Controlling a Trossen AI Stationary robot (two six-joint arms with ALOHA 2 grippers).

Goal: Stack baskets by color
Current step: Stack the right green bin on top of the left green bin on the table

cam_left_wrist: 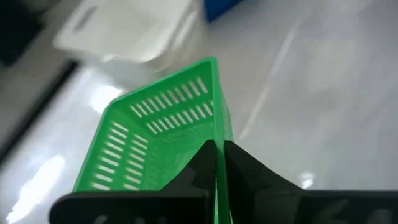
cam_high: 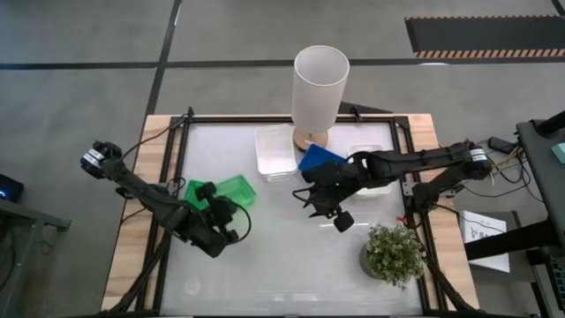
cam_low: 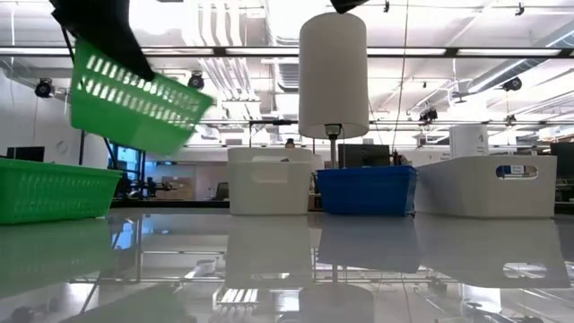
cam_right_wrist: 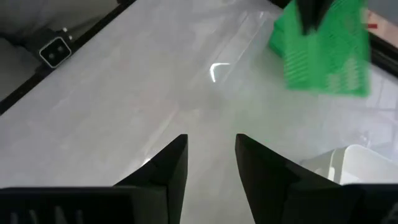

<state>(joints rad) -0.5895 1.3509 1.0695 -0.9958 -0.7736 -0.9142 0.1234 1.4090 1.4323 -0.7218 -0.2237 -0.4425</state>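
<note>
We see a slotted green plastic basket point(cam_low: 134, 99) lifted off the glossy white surface point(cam_high: 282, 256) at nine o'clock, its rim pinched by the left pincer point(cam_left_wrist: 219, 163). A second green slotted basket point(cam_low: 54, 190) rests below. The right pincer point(cam_right_wrist: 210, 163), spread and empty, hovers at centre beside the blue plastic basket point(cam_high: 320, 158).

Things around the table that we leave alone

We see a tall white cylinder point(cam_high: 320, 91) standing upright on a round wooden base point(cam_high: 309, 140) at the far side of the table point(cam_high: 265, 265) — it looks like a lamp. We also see a small potted plant point(cam_high: 394, 254) with many tiny green leaves near the table's front right corner — well apart from the cylinder. The table top is white and shiny.
</note>
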